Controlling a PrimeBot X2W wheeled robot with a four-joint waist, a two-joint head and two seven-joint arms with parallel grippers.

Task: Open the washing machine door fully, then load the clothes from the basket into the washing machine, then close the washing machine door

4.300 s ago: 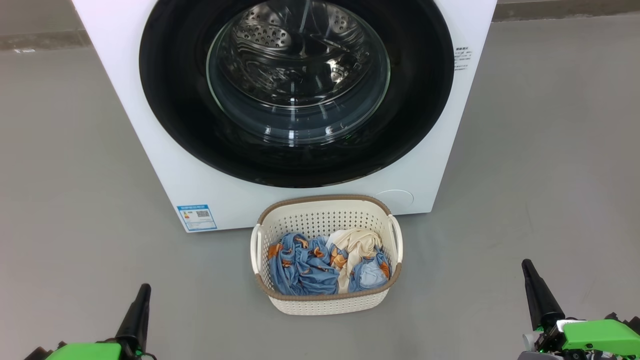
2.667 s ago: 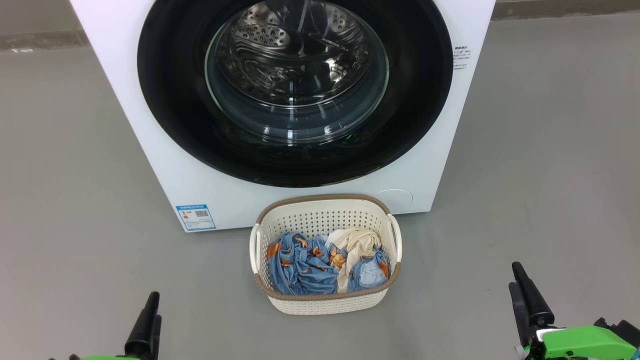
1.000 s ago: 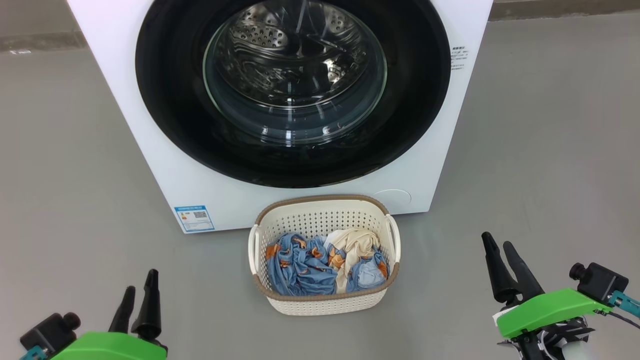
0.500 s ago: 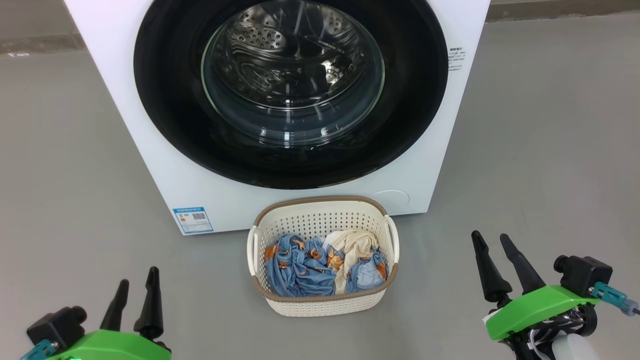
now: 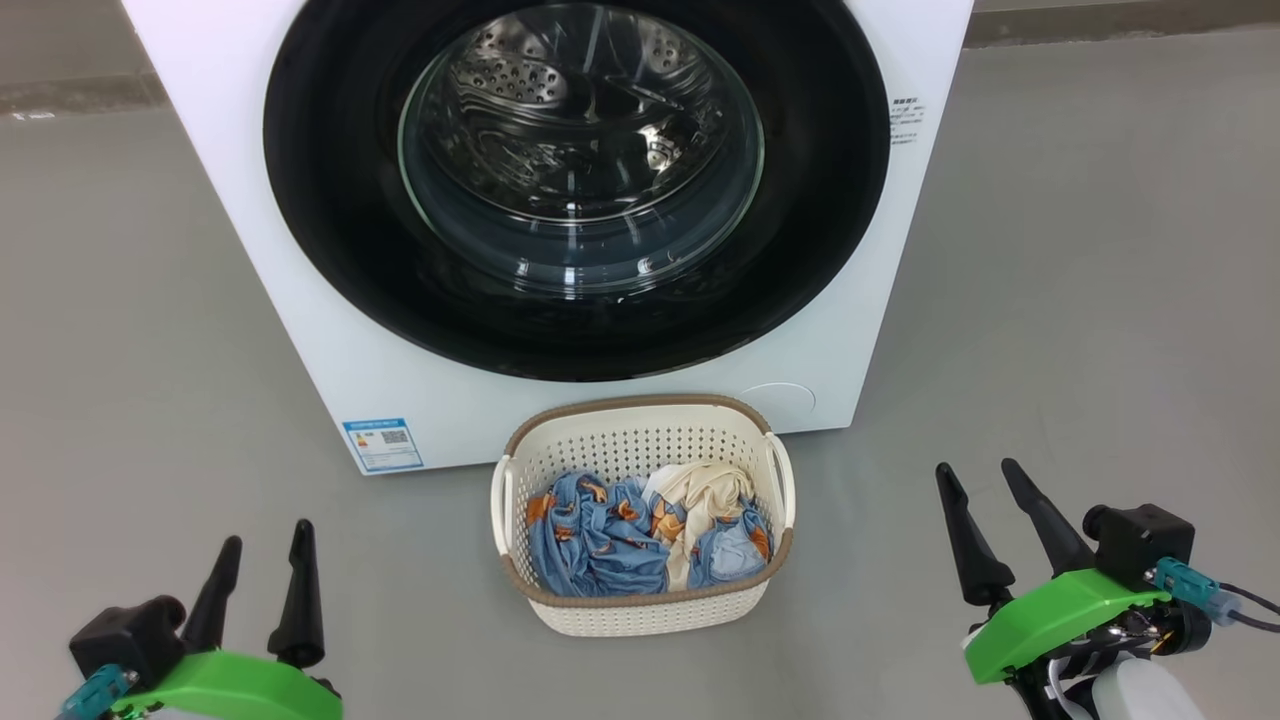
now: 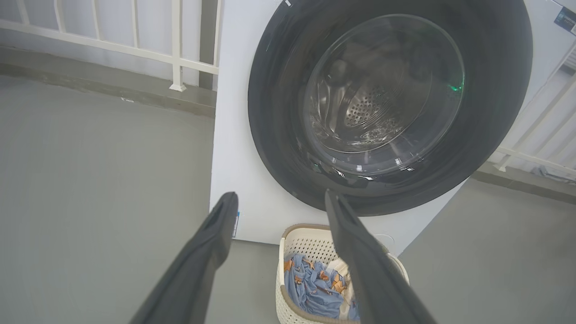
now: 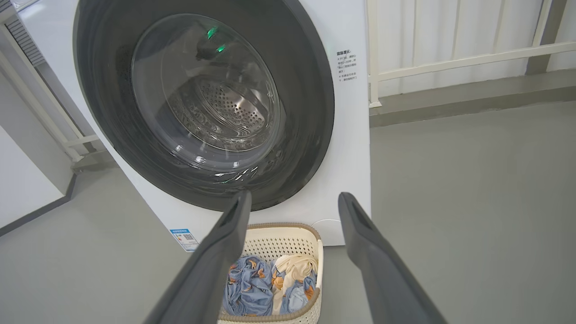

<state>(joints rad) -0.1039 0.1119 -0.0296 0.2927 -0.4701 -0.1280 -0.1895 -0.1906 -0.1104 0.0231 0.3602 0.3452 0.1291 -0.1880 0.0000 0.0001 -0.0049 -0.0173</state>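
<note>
Ahead, we see the washing machine (image 5: pixel 300 300), a big white front-loader standing on the grey floor (image 5: pixel 1080 300). The washing machine door (image 5: pixel 330 230) is shut: a wide glossy black rim around a bulging clear glass centre, with the perforated steel drum (image 5: pixel 560 110) showing through reflections. The basket (image 5: pixel 640 405), cream-white and perforated with a brown rim, sits on the floor just in front of the machine's lower front edge, below the door. Inside lie the clothes (image 5: pixel 600 540): blue fabric with orange figures, a cream garment and a pale blue piece, bunched so we cannot tell where each ends. The machine's top is cut off by the head view's upper edge. The small print (image 5: pixel 903 118) beside the door is unreadable. Our left tool (image 5: pixel 267 532) and right tool (image 5: pixel 975 466) hover low on either side of the basket, fingers apart, holding nothing.
</note>
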